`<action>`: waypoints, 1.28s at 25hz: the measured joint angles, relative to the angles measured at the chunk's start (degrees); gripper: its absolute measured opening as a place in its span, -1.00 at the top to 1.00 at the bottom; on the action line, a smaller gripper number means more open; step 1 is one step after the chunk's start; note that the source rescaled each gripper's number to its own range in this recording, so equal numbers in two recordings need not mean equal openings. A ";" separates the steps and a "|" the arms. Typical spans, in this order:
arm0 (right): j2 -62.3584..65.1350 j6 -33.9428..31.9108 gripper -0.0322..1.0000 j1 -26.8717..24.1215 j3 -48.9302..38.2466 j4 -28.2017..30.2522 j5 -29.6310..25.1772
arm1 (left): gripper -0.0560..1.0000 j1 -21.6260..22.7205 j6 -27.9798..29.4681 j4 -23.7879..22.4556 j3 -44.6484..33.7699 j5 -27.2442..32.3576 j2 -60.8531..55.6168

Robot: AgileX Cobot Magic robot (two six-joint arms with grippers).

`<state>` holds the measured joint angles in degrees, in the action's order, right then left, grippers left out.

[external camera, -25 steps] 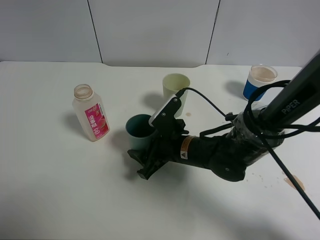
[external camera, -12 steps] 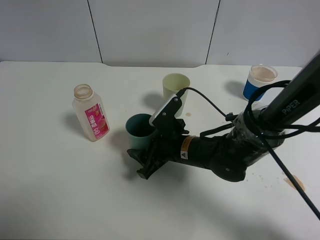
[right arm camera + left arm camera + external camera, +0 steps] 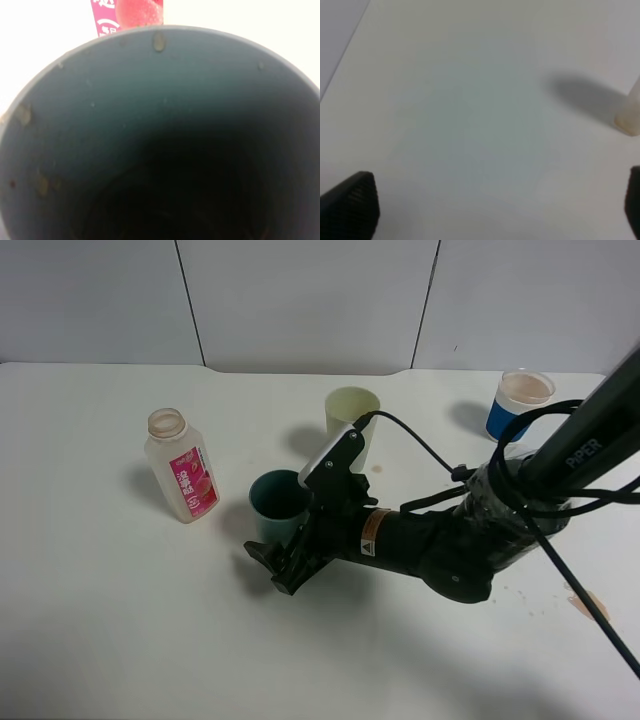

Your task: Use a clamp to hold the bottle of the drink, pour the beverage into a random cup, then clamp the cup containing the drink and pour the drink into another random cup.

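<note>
The bottle [image 3: 182,465], clear plastic with a pink label and no cap, stands upright at the left. A dark teal cup [image 3: 277,500] stands upright at the centre, and my right gripper [image 3: 266,567] lies low beside its base, jaws spread to either side of it. The right wrist view looks straight into the teal cup [image 3: 160,125], whose inner wall carries droplets, with the bottle's label [image 3: 127,12] just beyond. A cream cup [image 3: 352,413] stands behind. My left gripper [image 3: 490,210] is open over bare table, with the bottle's edge [image 3: 631,117] off to one side.
A blue cup [image 3: 520,403] holding a pale pink drink stands at the back right. The right arm's cable [image 3: 420,450] loops above the table [image 3: 120,620] beside the cream cup. A small spill stain [image 3: 585,602] marks the table at the right edge.
The right gripper's fingers have spread apart at the teal cup's base. The cup stays upright. The bottle and the other cups have not moved.
</note>
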<state>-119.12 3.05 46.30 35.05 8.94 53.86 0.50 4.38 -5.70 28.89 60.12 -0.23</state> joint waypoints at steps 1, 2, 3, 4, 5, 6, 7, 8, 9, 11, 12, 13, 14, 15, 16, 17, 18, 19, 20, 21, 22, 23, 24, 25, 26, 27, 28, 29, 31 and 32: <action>0.36 0.00 -0.53 0.00 0.00 0.00 -0.42 | -1.00 0.00 0.00 0.00 0.00 0.00 0.00; 0.94 0.00 -0.54 0.00 0.00 0.00 -1.01 | -1.00 0.00 0.00 0.00 0.00 0.00 0.00; 1.50 0.00 -0.54 0.00 0.00 0.00 -1.82 | -1.00 0.00 0.00 0.00 0.00 0.00 0.00; 2.61 0.00 -0.54 0.00 -0.02 0.00 -3.01 | -1.00 0.00 0.00 0.00 0.00 0.00 0.00; 3.66 0.00 -0.54 0.00 -0.07 0.00 -4.56 | -1.00 0.00 0.00 0.00 0.00 0.00 0.00; 4.89 0.00 -0.54 0.00 -0.07 0.00 -6.17 | -1.00 0.00 0.00 0.00 0.00 0.00 0.00; 6.53 0.00 -0.54 0.00 -0.09 0.00 -8.30 | -1.00 0.00 0.00 0.00 0.00 0.00 0.00; 8.37 0.00 -0.54 0.00 -0.13 0.00 -10.63 | -1.00 0.00 0.00 0.00 0.00 0.00 0.00; 10.33 0.00 -0.54 0.00 -0.13 -0.02 -12.74 | -1.00 0.00 0.00 0.00 0.00 0.00 0.00; 14.11 0.00 -0.54 0.00 -0.20 -0.78 -17.24 | -1.00 0.00 0.00 0.00 0.00 0.00 0.00; 16.22 0.00 -0.54 0.00 -0.20 -1.51 -18.89 | -1.00 0.00 0.00 0.00 0.00 0.00 0.00; 18.38 0.00 -0.54 0.00 -0.27 -2.04 -19.79 | -1.00 0.00 0.00 0.00 0.00 0.00 0.00; 20.21 0.00 -0.54 0.00 -0.27 -2.56 -20.55 | -1.00 0.00 0.00 0.00 0.00 0.00 0.00; 22.43 0.06 -0.54 0.00 -0.27 -2.99 -21.05 | -1.00 0.00 0.00 0.00 0.00 0.00 0.00; 24.67 0.11 -0.54 -0.06 -0.27 -3.39 -21.36 | -1.00 0.00 0.00 0.00 0.00 0.00 0.00; 26.46 0.19 -0.54 -0.33 -0.15 -3.95 -22.31 | -1.00 0.00 0.00 0.00 0.00 0.00 0.00; 28.51 0.18 -0.54 -0.84 -0.15 -4.53 -23.26 | -1.00 0.00 0.00 0.00 0.00 0.00 0.00; 30.34 0.18 -0.54 -1.48 -0.11 -4.91 -24.59 | -1.00 0.00 0.00 0.00 0.00 0.00 0.00; 31.92 0.18 -0.54 -2.37 -0.11 -5.11 -25.78 | -1.00 0.00 0.00 0.00 0.00 0.00 0.00; 33.05 0.18 -0.54 -3.43 -0.11 -5.31 -27.06 | -1.00 0.00 0.00 0.00 0.00 0.00 0.00; 34.24 0.18 -0.54 -4.40 -0.11 -5.38 -28.28 | -1.00 0.00 0.00 0.00 0.00 0.00 0.00; 35.34 0.18 -0.54 -5.68 -0.11 -5.38 -29.05 | -1.00 0.00 0.00 0.00 0.00 0.00 0.00; 36.32 0.18 -0.54 -7.30 -0.11 -5.17 -29.87 | -1.00 0.00 0.00 0.00 0.00 0.00 0.00; 37.15 0.18 -0.54 -8.56 -0.11 -4.84 -30.49 | -1.00 0.00 0.00 0.00 0.00 0.00 0.00; 38.34 0.18 -0.54 -10.18 -0.11 -4.43 -31.33 | -1.00 0.00 0.00 0.00 0.00 0.00 0.00; 39.19 0.22 -0.54 -11.61 -0.11 -4.35 -32.17 | -1.00 0.00 0.00 0.00 0.00 0.00 0.00; 40.09 0.22 -0.54 -13.43 -0.11 -4.29 -33.23 | -1.00 0.00 0.00 0.00 0.00 0.00 0.00; 41.14 0.22 -0.54 -15.30 -0.11 -4.27 -34.48 | -1.00 0.00 0.00 0.00 0.00 0.00 0.00; 43.32 0.22 -0.54 -18.92 -0.11 -4.27 -37.04 | -1.00 0.00 0.00 0.00 0.00 0.00 0.00; 44.66 0.22 -0.54 -21.00 -0.11 -4.27 -38.48 | -1.00 0.00 0.00 0.00 0.00 0.00 0.00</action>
<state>-74.46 3.28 25.30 34.95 4.67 15.38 0.50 4.38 -5.70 28.89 60.12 -0.23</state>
